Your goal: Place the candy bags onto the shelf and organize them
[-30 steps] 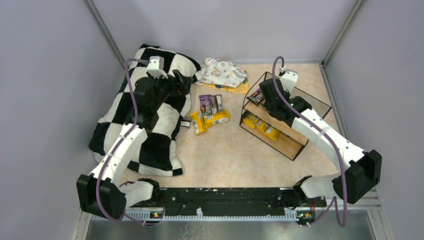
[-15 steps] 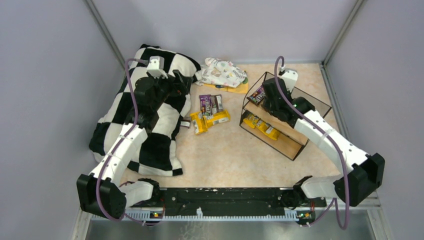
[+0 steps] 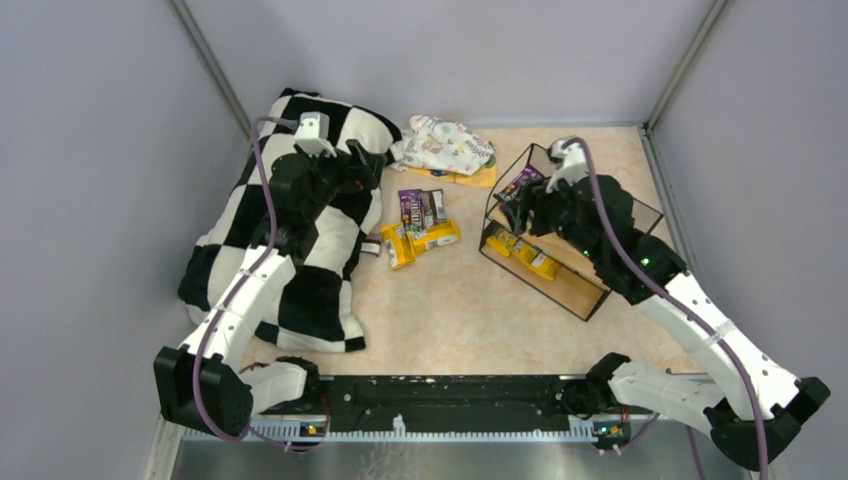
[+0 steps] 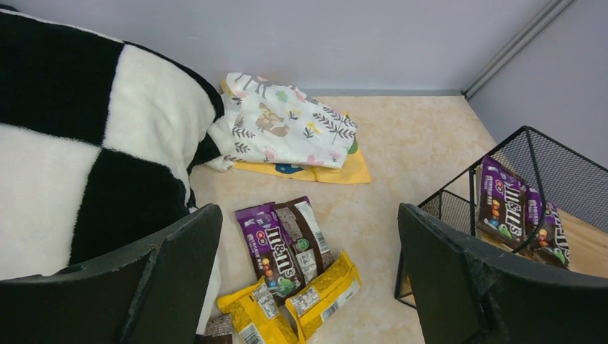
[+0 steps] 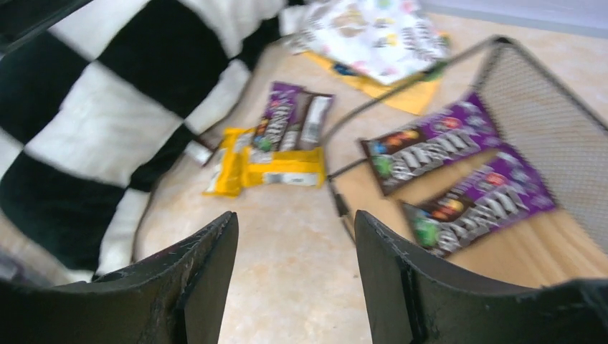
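The shelf [image 3: 575,285] stands right of centre. Two purple candy bags [image 5: 430,147] [image 5: 477,208] lie on its upper board. Yellow bags [image 3: 525,252] lie on the lower board. Loose on the floor are a purple bag [image 4: 269,247], a brown one [image 4: 305,233] and two yellow ones [image 4: 326,294]. My right gripper [image 5: 294,218] hangs open and empty just off the shelf's left end [image 5: 559,129]. My left gripper [image 4: 307,215] is open and empty above the blanket's edge, with the loose pile below it.
A black-and-white checkered blanket [image 3: 290,230] fills the left side. A floral cloth bundle [image 3: 448,143] lies on an orange sheet [image 3: 470,178] at the back. A small brown packet [image 3: 371,246] sits at the blanket's edge. Grey walls close in the sides and back.
My right gripper has opened and drawn back from the shelf's upper board, leaving a purple bag there; its arm has swung toward the near right. The left arm has not moved.
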Tool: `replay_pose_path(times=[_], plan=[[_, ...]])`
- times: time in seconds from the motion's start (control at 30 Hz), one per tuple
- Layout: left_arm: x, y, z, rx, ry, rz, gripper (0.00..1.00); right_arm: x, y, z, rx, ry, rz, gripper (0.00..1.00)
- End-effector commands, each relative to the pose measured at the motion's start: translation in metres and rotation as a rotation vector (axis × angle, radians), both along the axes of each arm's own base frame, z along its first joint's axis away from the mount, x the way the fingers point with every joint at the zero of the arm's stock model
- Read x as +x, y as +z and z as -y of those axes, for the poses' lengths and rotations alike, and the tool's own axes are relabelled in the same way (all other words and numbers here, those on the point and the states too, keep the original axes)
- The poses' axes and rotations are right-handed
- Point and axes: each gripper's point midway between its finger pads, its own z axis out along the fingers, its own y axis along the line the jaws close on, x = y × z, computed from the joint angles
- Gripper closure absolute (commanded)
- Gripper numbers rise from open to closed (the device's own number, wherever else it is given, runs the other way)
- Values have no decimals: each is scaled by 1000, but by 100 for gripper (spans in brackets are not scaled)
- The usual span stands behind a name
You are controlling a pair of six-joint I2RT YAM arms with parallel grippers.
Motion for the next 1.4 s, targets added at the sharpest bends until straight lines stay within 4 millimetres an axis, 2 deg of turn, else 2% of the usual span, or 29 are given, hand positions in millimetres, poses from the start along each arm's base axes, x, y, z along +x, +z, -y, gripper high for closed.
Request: replay_pose_path(times=[0.0, 0.13, 0.2, 0.33, 0.43, 0.63, 0.73, 0.9, 0.97, 1.1, 1.37], plan=[[10, 13, -9, 17, 51, 23, 2, -16, -9, -68, -44, 265, 28, 39], [11, 17, -28, 45, 135, 40, 2, -22, -37, -115, -105, 332, -42, 39], [12, 20, -41, 67, 200, 54, 2, -20, -58, -131, -112, 339, -93, 39], [10, 26, -65, 90, 303, 73, 2, -15, -97, -155, -137, 357, -171, 39], [6, 32, -77, 77, 346, 90, 2, -9, -125, -171, -225, 358, -196, 39], [7, 31, -79, 58, 331, 90, 2, 7, -189, -200, -464, 411, -218, 33], [10, 28, -78, 46, 315, 77, 2, 25, -199, -207, -506, 335, -248, 31], [14, 26, -84, 10, 294, 68, 2, 36, -211, -243, -348, 260, -328, 31], [16, 24, -83, 1, 274, 60, 2, 45, -217, -252, -309, 212, -338, 31], [20, 20, -81, -36, 233, 40, 2, 60, -229, -259, -270, 160, -343, 35], [29, 9, -77, -139, 119, -16, 2, 73, -252, -266, -233, 140, -353, 40]])
